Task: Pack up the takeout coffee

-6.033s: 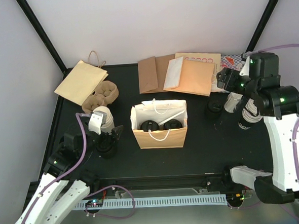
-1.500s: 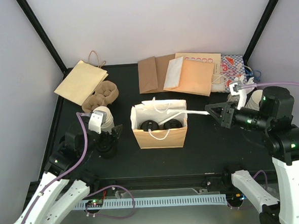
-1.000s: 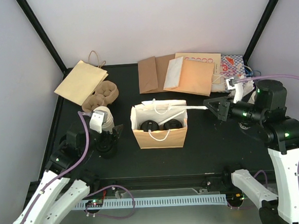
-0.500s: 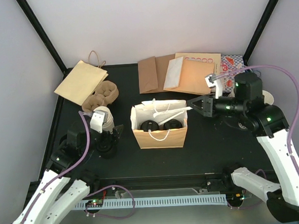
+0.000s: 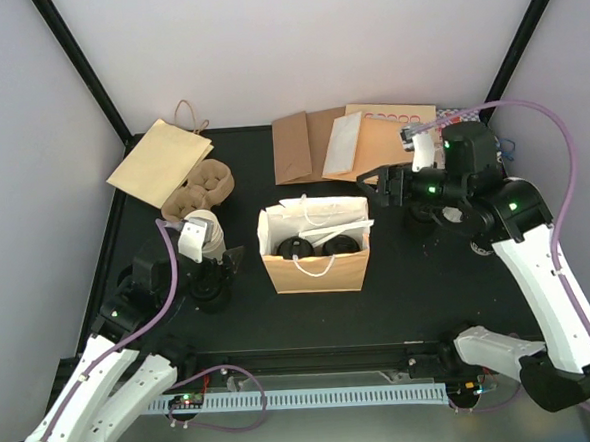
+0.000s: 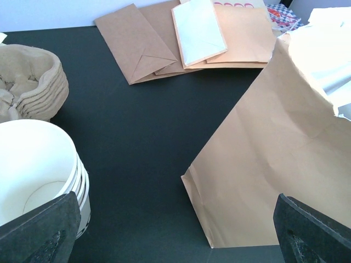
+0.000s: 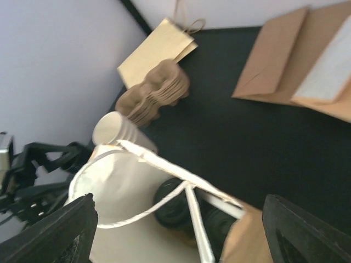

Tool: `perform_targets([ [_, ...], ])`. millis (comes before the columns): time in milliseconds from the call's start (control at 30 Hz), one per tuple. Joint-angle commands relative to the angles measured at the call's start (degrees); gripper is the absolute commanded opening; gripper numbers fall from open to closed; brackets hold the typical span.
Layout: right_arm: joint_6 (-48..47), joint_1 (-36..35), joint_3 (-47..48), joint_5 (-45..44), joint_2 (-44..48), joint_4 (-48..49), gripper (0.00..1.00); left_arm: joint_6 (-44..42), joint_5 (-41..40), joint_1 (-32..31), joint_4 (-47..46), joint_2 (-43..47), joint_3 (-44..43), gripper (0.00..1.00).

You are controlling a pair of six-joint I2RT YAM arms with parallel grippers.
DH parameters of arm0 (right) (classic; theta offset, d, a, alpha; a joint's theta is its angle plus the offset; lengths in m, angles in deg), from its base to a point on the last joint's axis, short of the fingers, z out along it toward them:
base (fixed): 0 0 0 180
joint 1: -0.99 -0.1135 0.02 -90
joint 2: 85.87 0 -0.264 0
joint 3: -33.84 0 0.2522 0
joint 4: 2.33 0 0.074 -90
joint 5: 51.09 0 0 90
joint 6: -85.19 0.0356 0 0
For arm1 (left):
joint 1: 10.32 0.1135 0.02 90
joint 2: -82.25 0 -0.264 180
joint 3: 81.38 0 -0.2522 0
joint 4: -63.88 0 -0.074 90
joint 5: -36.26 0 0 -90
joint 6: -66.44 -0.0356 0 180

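Since a second ago the right arm has swung in to the far right corner of the paper bag, and the right fingers, pinched then, now stand wide. From above, the two lidded cups sit side by side inside the open bag, mid-bench. At the left wrist, the left fingers gape wide on nothing, with the bag's brown side ahead and lidless cups beside. At the right wrist, the bag's white handle lies between the spread fingers, black lids below.
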Motion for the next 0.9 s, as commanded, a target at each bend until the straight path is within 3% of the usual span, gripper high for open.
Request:
perform_targets([
  [0, -2.97, -0.30, 0.53, -15.63, 3.76, -1.27, 0.87, -0.33, 1.95, -0.20, -1.98, -0.06, 0.42, 0.99],
  [133, -3.23, -0.27, -4.64, -22.07, 8.66, 2.46, 1.00, -0.47, 2.42, -0.20, -2.21, -0.22, 0.57, 0.99],
  [467, -5.71, -0.32, -15.69, -27.08, 14.79, 4.31, 1.00, 0.97, 3.17, -0.20, -1.09, -1.86, -0.27, 0.99],
  [867, -11.42, -0.31, -49.18, -28.63, 41.80, 31.46, 0.97, 8.64, -4.59, -0.20, -4.38, -2.04, 2.28, 0.99],
])
